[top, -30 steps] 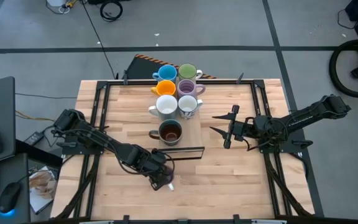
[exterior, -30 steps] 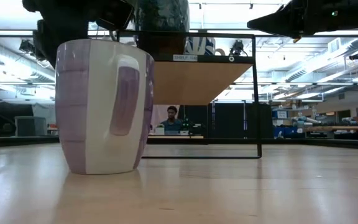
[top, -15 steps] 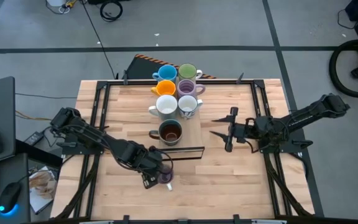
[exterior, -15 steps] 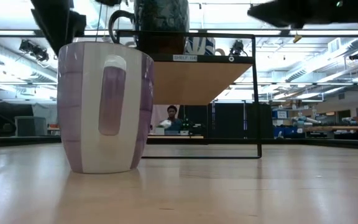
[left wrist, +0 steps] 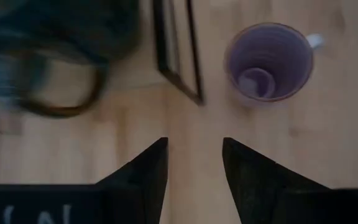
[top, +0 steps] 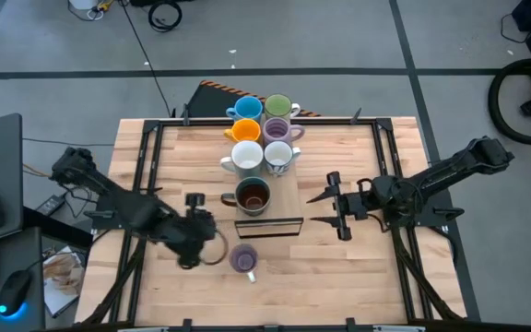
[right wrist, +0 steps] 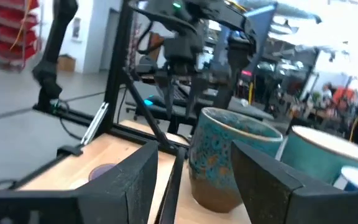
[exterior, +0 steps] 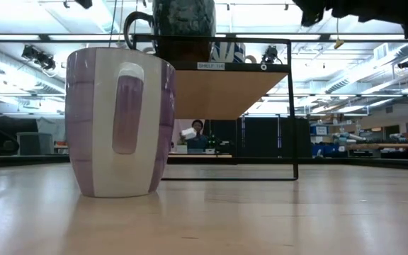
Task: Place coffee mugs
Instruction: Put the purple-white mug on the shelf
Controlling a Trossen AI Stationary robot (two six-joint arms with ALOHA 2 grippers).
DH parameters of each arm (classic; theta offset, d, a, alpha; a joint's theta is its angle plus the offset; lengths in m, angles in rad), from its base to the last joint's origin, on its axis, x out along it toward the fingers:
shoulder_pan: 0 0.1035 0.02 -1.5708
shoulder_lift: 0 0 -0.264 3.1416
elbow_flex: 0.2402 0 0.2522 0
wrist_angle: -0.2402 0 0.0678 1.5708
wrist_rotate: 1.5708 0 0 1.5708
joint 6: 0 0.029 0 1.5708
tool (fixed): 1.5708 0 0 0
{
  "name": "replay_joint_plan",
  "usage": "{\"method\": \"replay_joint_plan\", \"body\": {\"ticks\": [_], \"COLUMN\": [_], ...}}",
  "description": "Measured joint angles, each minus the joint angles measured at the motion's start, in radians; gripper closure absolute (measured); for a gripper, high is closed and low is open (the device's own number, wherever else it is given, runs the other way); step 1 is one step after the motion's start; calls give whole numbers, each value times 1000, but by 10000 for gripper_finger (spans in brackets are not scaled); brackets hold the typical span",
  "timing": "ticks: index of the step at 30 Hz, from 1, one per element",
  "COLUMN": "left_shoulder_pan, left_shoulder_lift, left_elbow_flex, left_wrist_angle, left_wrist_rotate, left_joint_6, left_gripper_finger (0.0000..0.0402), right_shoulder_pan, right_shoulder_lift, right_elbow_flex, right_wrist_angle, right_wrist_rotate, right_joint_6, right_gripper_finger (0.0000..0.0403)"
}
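So the left gripper (top: 194, 231) hangs over the bare wood with its fingers spread and nothing between them. The lilac mug (top: 243, 260) stands upright on the table (top: 339, 277) just beside it, off to its right and a little nearer the front edge, clearly apart from the fingers (left wrist: 143, 174). In the left wrist view that same mug (left wrist: 269, 62) sits ahead of the fingertips, mouth up, next to the black wire frame (left wrist: 178, 50).

The right gripper (top: 332, 207) is open too, hovering right of the small shelf (top: 267, 224). The teal and brown mug (top: 252, 195) is to its left, with the other mugs (top: 264, 134) clustered beyond that on the shelf top.
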Motion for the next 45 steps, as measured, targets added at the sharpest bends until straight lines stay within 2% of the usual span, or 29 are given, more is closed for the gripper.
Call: {"method": "replay_joint_plan", "body": {"ticks": [3,6,13,17,20,25,32,39,45], "left_shoulder_pan": [-36,-55,-71,-73,-73,-73,-73,-73,-73], "left_shoulder_lift": [-74,-167,-400,-505,-554,-586,-584,-584,-584], "left_elbow_flex": [-48,-145,-435,-550,-610,-665,-667,-667,-667], "left_wrist_angle": [14,111,392,494,536,574,630,652,652], "left_wrist_rotate": [-111,-158,-131,-117,-108,-100,-102,-107,-108], "left_joint_6": [55,120,239,245,221,147,21,-36,-111], "left_gripper_finger": [252,259,261,261,261,261,261,261,261], "right_shoulder_pan": [1,25,142,220,266,320,386,410,415], "right_shoulder_lift": [52,121,275,367,438,554,703,872,1047], "right_elbow_flex": [21,68,254,370,448,555,675,762,898], "right_wrist_angle": [22,7,-161,-213,-245,-296,-347,-348,-359], "right_wrist_rotate": [7,48,319,465,536,627,746,734,708], "right_joint_6": [81,133,148,146,149,186,301,441,516], "right_gripper_finger": [194,194,194,194,194,194,194,194,194]}}
